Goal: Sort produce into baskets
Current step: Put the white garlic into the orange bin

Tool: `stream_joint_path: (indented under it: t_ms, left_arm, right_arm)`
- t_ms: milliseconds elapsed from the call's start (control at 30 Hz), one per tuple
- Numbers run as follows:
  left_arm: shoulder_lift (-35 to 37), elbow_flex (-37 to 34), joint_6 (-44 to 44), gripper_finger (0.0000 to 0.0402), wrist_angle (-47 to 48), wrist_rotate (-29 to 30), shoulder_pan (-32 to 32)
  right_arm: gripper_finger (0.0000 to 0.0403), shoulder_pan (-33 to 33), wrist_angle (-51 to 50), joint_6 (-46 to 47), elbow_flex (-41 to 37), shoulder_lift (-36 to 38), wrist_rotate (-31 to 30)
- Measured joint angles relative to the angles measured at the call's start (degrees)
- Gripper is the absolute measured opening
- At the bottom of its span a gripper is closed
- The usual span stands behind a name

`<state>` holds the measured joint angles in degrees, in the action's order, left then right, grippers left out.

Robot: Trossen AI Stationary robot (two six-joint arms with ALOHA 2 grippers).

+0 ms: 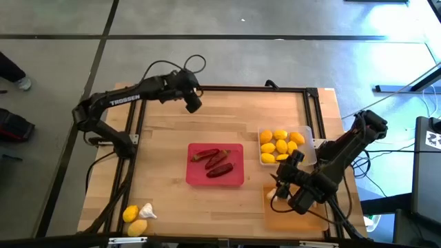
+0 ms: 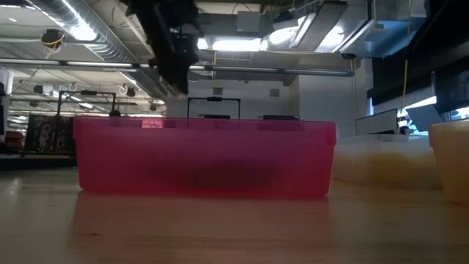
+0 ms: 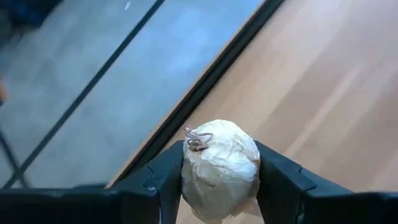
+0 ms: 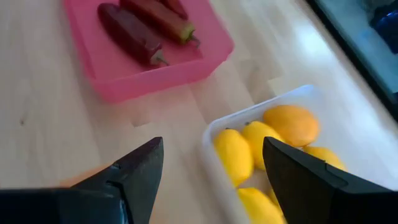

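Observation:
My left gripper [image 1: 193, 105] is up over the table's far edge, left of the middle, shut on a whitish garlic bulb [image 3: 221, 165]. My right gripper [image 4: 213, 149] hangs open and empty over the near right, above the orange basket [image 1: 303, 219]. A whitish piece [image 1: 270, 194] lies by the orange basket's left end. The clear basket [image 1: 309, 138] holds several yellow lemons [image 4: 292, 123]. Dark red chili peppers [image 1: 215, 160] lie in the red basket [image 1: 196, 176] at the table's middle. Two lemons [image 1: 134, 220] and a garlic bulb [image 1: 147, 210] rest on the wood at the near left. My left gripper pinches the garlic bulb by its two opposite sides [image 3: 186, 177] between its two fingers. The fingers slant downward. The bulb is lifted clear of the table, its dry root tuft [image 3: 198, 140] turned up toward the wrist camera.
A black metal frame [image 1: 241, 88] runs along the table's far edge and sides. In the low view the red basket's wall [image 2: 205, 158] fills the middle, with the clear basket [image 2: 381, 165] and the orange basket [image 2: 451, 158] to its right. Bare wood lies left of the red basket.

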<state>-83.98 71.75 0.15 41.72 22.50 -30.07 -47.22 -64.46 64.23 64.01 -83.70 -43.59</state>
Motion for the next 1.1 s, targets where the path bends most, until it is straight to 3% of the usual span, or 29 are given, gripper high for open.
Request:
stream_joint_path:
  t_ms: [167, 433, 733, 933, 1100]
  left_arm:
    - [0.63, 0.00, 0.17, 0.0161, -4.37, -0.04, 6.67]
    - [0.63, 0.00, 1.74, 0.0162, -14.12, -0.07, 15.98]
    - [0.63, 0.00, 3.09, 0.0162, -24.72, -0.11, 25.53]
    - [0.63, 0.00, 3.88, 0.0162, -26.39, -0.11, 30.55]
    - [0.63, -0.89, 2.97, 0.0162, -28.87, -0.11, 33.18]
  right_arm:
    - [0.0271, 0.11, -3.84, 0.03, 0.00, 3.86, -1.52]
    - [0.0271, 4.01, -0.41, -2.16, 0.02, 9.46, -0.39]
    - [0.0271, 11.17, 5.81, -14.46, 0.02, 9.88, 2.41]
    - [0.0271, 16.46, 7.18, -21.63, 0.02, 10.05, 4.84]
    - [0.0271, 20.78, 17.71, -30.25, -2.53, 10.18, 9.23]
